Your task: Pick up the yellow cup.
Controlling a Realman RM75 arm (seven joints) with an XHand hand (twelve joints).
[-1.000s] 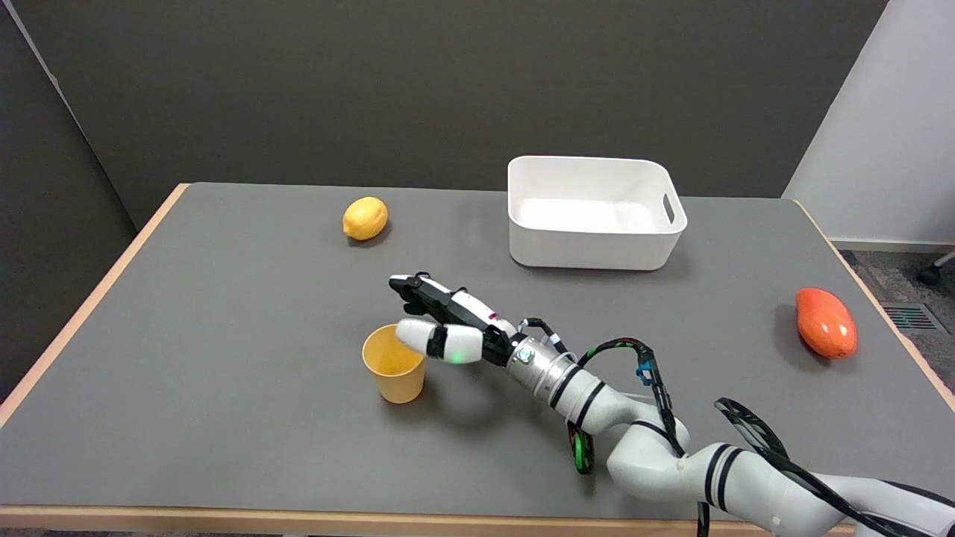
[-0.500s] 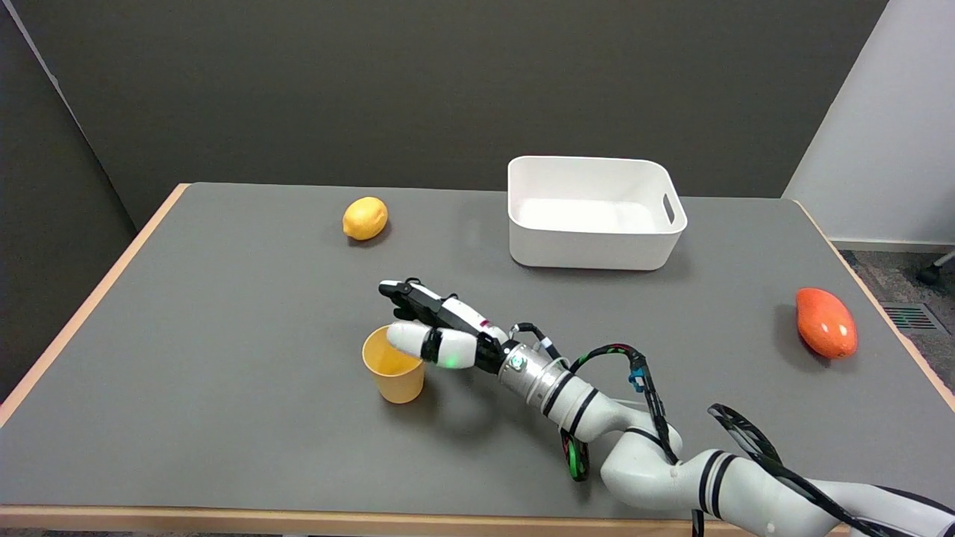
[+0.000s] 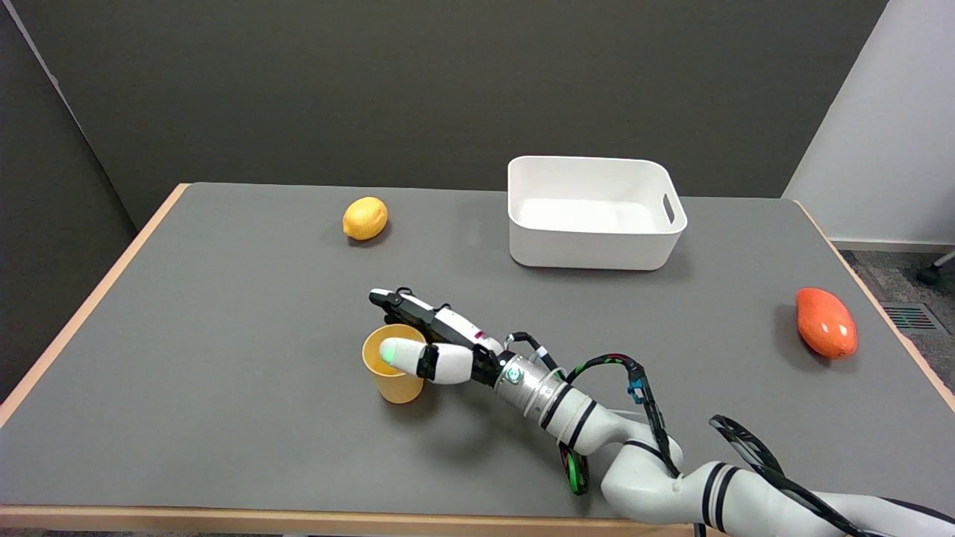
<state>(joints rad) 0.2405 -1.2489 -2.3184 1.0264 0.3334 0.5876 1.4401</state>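
The yellow cup [image 3: 390,382] stands upright on the grey table [image 3: 224,335], a little left of centre. My right hand [image 3: 431,341] reaches in from the lower right and straddles the cup's right side. Its white thumb lies over the cup's mouth, tip above the opening. The black-and-white fingers [image 3: 399,304] stretch out straight just past the cup's far rim. The fingers are apart and have not closed on the cup wall. The hand hides part of the cup's right rim.
A lemon [image 3: 365,218] lies at the back left. A white bin [image 3: 597,250], with nothing in it, stands at the back centre-right. An orange oval fruit [image 3: 825,323] lies near the right edge. My arm's cables trail over the table at the lower right.
My right hand has moved left and slightly down toward the cup. The thumb went from beside the rim to over the opening. The cup has not moved.
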